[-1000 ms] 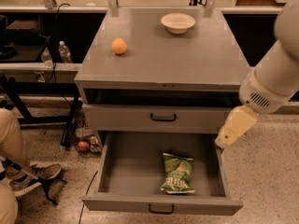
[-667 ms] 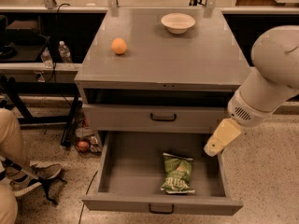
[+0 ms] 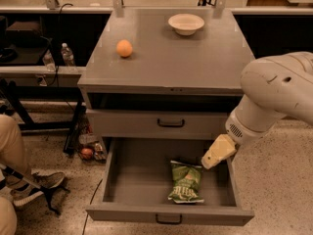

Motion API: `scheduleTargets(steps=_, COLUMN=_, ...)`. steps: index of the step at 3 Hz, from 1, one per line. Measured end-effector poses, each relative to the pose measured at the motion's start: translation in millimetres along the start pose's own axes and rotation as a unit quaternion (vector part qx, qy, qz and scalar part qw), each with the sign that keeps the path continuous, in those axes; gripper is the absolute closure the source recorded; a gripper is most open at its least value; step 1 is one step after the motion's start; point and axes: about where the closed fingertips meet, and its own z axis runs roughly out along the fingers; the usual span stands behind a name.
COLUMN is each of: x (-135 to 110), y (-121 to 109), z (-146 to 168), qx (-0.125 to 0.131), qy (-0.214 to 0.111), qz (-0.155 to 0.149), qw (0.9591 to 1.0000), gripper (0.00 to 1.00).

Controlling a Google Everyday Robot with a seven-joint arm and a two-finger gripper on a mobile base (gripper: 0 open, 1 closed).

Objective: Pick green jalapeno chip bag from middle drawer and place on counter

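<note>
I count one green jalapeno chip bag (image 3: 186, 182), one orange fruit (image 3: 124, 48), one white bowl (image 3: 186, 23), two water bottles (image 3: 67, 54) on the low shelf to the left of the cabinet, and two drawers with black handles. The upper drawer (image 3: 171, 123) is shut. The middle drawer (image 3: 132, 175) is pulled out.

The bag lies flat on the drawer floor, right of centre and close to the front panel. The counter (image 3: 171, 67) carries the fruit near its left edge and the bowl near its back edge, right of centre.

My one gripper (image 3: 218, 152) hangs over the drawer's right side, below the counter's front right corner. It is just up and right of the bag and not touching it. I cannot tell whether it is apart or together.

Against a second ago, the gripper has come left and lower, from outside the drawer's right wall to over its floor, and the arm (image 3: 274, 92) fills more of the right side. The bag, fruit and bowl lie as before.
</note>
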Motion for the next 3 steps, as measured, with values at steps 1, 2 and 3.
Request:
scheduleTargets(steps=1, x=0.0, y=0.0, z=0.0, qx=0.0, qy=0.0, qz=0.0, qw=1.0, gripper=0.0)
scheduleTargets(steps=2, x=-10.3, y=-0.4, z=33.2, qx=-0.03, qy=-0.005, qz=0.034, qw=0.999, gripper=0.0)
scheduleTargets(steps=3, x=-25.1, y=3.8, z=81.3, qx=-0.061, qy=-0.009, qz=0.075, qw=0.9952, gripper=0.0)
